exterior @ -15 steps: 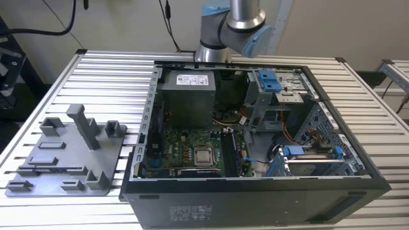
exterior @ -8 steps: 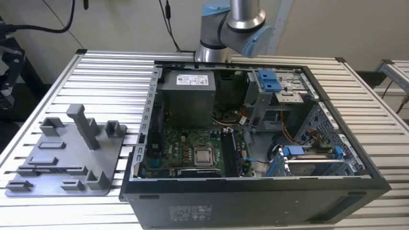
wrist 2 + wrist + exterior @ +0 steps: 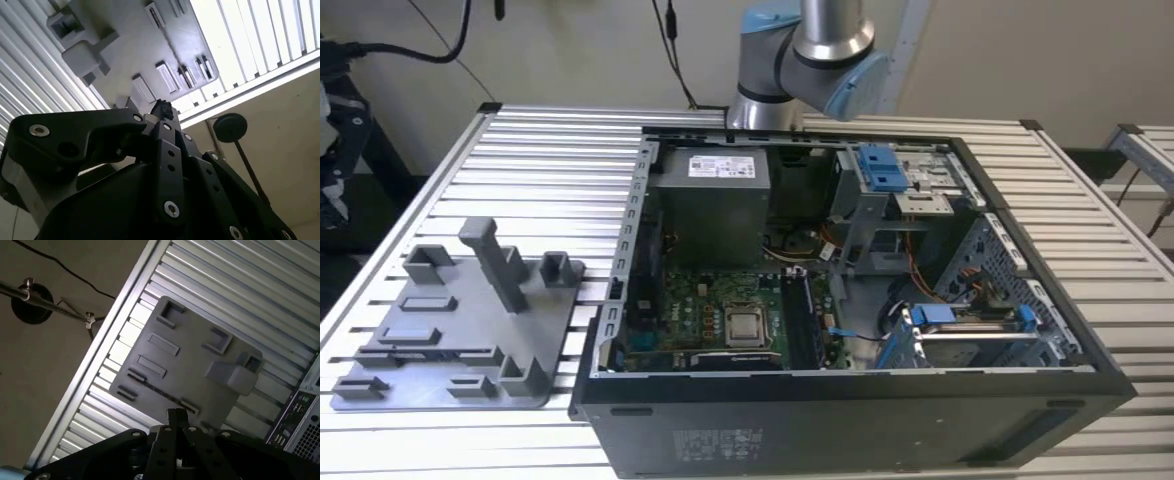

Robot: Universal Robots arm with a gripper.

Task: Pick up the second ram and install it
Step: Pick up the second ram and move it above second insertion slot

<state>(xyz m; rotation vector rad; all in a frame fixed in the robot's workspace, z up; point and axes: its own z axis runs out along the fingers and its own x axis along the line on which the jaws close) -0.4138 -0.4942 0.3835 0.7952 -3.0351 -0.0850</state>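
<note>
The gripper (image 3: 176, 414) hangs over the grey tray (image 3: 190, 365) on the slatted table (image 3: 547, 150), beside the open computer case (image 3: 854, 420). Its fingertips look pressed together, with nothing between them.

A thin dark strip stands on edge in the tray's long slot. That looks like the second ram (image 3: 160, 390), and it lies just beside the fingertips in the first wrist view. By my reckoning the pick-up is not yet made, so both lift and install are left.

The tray's other pockets and pegs look bare. Inside the case sit the motherboard with its long black slots (image 3: 801, 320), a grey power supply (image 3: 710, 205) and blue drive brackets (image 3: 881, 165). Whether a stick already sits in those slots, I cannot tell.
</note>
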